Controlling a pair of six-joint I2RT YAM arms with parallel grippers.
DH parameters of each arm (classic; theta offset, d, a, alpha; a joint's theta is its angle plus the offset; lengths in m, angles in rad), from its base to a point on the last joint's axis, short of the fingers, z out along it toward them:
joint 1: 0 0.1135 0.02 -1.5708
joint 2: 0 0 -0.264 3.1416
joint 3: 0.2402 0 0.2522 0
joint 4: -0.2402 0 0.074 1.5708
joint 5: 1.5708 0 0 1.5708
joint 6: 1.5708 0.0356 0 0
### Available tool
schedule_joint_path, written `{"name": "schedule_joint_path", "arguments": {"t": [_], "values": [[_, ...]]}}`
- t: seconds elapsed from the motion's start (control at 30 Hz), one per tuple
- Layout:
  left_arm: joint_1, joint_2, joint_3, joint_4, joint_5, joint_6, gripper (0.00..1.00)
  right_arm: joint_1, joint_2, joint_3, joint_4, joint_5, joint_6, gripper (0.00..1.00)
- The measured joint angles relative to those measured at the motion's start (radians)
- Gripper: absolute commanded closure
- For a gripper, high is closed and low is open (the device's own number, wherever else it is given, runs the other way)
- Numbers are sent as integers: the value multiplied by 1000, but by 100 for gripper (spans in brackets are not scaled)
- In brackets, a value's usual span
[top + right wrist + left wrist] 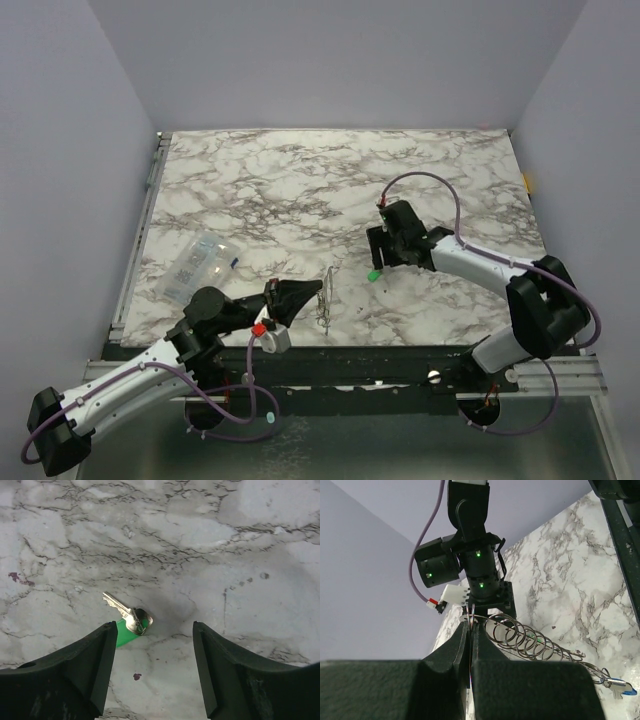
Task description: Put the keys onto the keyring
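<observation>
My left gripper [303, 293] is shut on the keyring [326, 292] and holds it upright well above the table near the front edge. In the left wrist view the fingers [470, 630] pinch the thin silver loop [470, 616]. A chain of linked silver rings [530, 642] trails right from it to the blue key [622, 688]. The mint green key [373, 274] lies flat on the marble. My right gripper [383, 256] is open just above it. In the right wrist view the green key [128, 625] lies beside the left fingertip [106, 640] of the gripper [155, 627].
A clear plastic bag with blue marks [200, 262] lies at the left of the marble table [300, 190]. Purple walls stand on three sides. The table's front edge [400, 350] runs just below both grippers.
</observation>
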Motion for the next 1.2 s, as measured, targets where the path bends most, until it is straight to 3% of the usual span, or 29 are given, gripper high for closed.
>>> {"name": "schedule_joint_path", "arguments": {"t": [0.3,0.53,0.8,1.0,1.2], "values": [[0,3,0,19,-2,-28,100,0,62,0,66,-115,-29,34],[0,-19,-7,135,-19,-147,100,0,-234,-72,148,-226,-47,30],[0,-23,-8,309,-22,-330,100,0,-617,-192,436,-559,-107,27],[0,-24,-8,418,-10,-483,100,1,-680,-179,531,-840,-141,27],[0,-26,-8,518,39,-623,100,1,-631,-56,526,-1052,-144,18]]}}
